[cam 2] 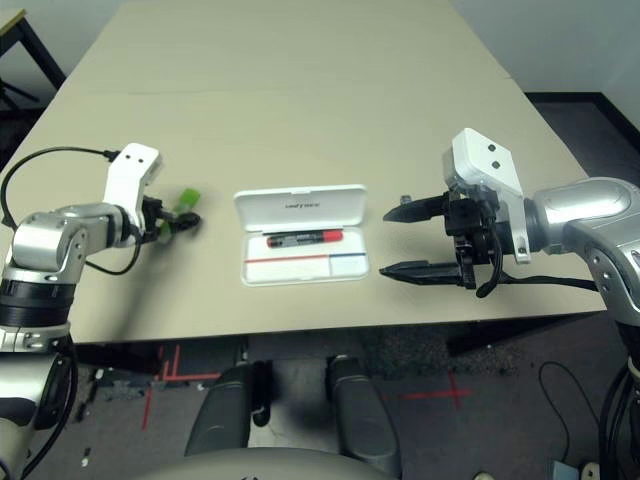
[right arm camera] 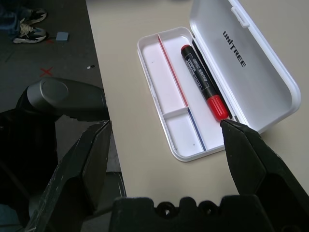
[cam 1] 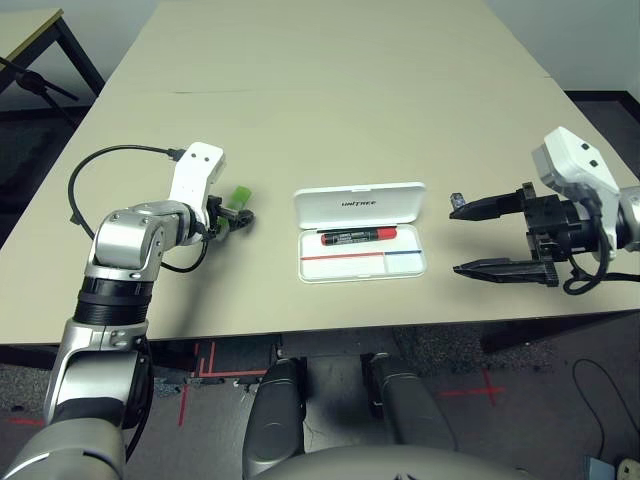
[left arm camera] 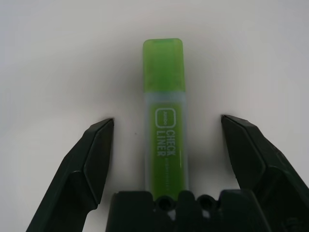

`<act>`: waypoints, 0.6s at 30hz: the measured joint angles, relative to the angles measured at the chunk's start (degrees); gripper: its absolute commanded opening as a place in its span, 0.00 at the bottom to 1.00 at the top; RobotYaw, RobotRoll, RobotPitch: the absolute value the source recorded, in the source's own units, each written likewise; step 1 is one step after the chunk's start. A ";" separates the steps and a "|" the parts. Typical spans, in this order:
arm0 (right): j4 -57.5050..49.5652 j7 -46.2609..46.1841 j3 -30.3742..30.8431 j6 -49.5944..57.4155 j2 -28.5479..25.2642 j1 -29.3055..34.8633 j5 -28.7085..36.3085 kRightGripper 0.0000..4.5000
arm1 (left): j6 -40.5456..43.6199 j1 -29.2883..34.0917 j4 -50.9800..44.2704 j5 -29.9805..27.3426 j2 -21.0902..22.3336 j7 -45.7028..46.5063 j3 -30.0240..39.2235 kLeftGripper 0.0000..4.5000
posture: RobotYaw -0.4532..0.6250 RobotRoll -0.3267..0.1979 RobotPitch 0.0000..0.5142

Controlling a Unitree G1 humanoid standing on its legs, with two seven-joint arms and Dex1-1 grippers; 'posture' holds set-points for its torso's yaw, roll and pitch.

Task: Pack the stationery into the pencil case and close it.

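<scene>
The pencil case lies open mid-counter, a white, glossy hard-plastic box with rounded corners, its lid laid back with small dark lettering. The red marker pen rests inside along the hinge side. The translucent lime-green marker, flat and bar-shaped, lies between the left pincer's wide-spread fingers. The right pincer hangs wide beside the case, holding nothing.

We see even, soft light on the beige table, bright without glare. A faint shadow rings the green marker (a pale halo toward twelve o'clock). The black fingers look slightly soft up close; the head views stay sharp.
</scene>
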 measured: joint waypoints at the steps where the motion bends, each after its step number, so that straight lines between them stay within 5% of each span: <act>1: 0.00 -0.03 0.00 -0.12 0.00 0.00 -0.04 1.00 | -0.28 0.00 0.15 0.00 -0.03 -0.03 0.00 0.86 | 0.36 0.62 0.32; 8: -0.01 -0.43 0.19 -0.44 0.03 -0.01 -0.24 1.00 | -1.10 0.18 0.11 0.03 0.20 -0.94 -0.66 0.27 | 0.36 0.62 0.32; 13: -0.01 -0.47 0.41 -0.64 0.10 -0.08 -0.37 1.00 | -1.77 1.53 -0.61 0.38 3.94 -3.27 -1.15 0.24 | 0.36 0.62 0.32; 18: -0.12 -0.53 1.02 -0.97 0.30 -0.25 -0.54 1.00 | -10.00 7.87 -7.04 0.50 12.13 -11.53 -1.87 0.24 | 0.36 0.62 0.32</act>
